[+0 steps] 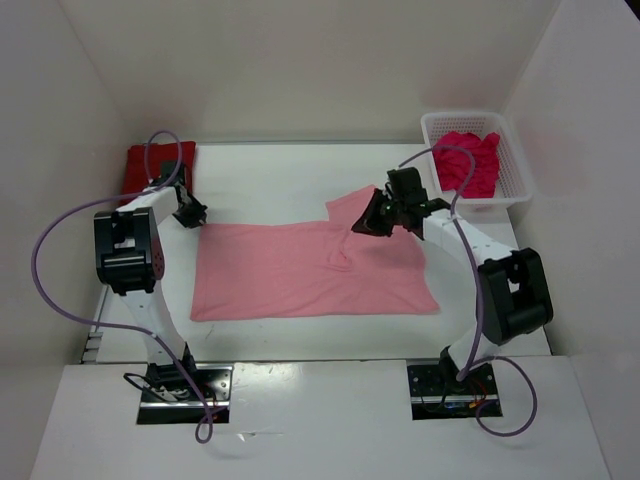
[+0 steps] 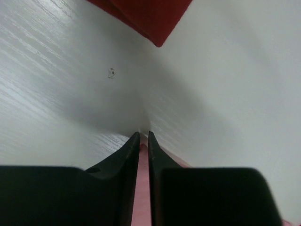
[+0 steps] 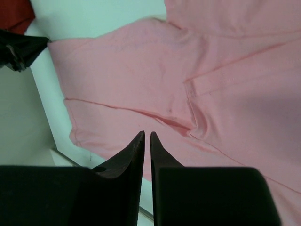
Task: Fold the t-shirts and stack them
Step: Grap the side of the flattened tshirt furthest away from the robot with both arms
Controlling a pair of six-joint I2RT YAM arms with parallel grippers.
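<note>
No text, label, brand or number is readable anywhere.

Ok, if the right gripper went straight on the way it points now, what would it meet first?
The light pink t-shirt: the right gripper points down at its spread cloth, close to a crease, with nothing in between. How far off the cloth lies is unclear.

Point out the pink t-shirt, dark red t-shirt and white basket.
pink t-shirt (image 1: 300, 280): top view, middle of body.
dark red t-shirt (image 1: 138, 170): top view, left part.
white basket (image 1: 517, 165): top view, right wall.
</note>
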